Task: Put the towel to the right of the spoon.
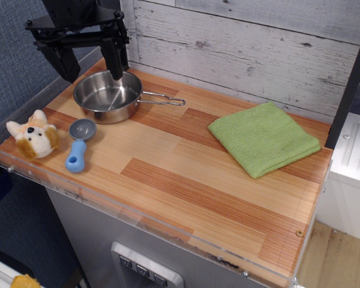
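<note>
The light green folded towel [264, 138] lies flat at the right side of the wooden tabletop [186, 186]. The spoon [79, 145], with a light blue handle and a round grey bowl, lies near the left front of the table. My gripper [90, 67] hangs at the back left, above the steel pan, far from the towel. Its two black fingers [114, 60] stand wide apart with nothing between them.
A steel pan [108, 96] with a wire handle sits at the back left, under the gripper. A small plush toy animal [33, 137] lies at the left edge beside the spoon. A whitewashed plank wall [246, 42] backs the table. A clear rim edges the tabletop.
</note>
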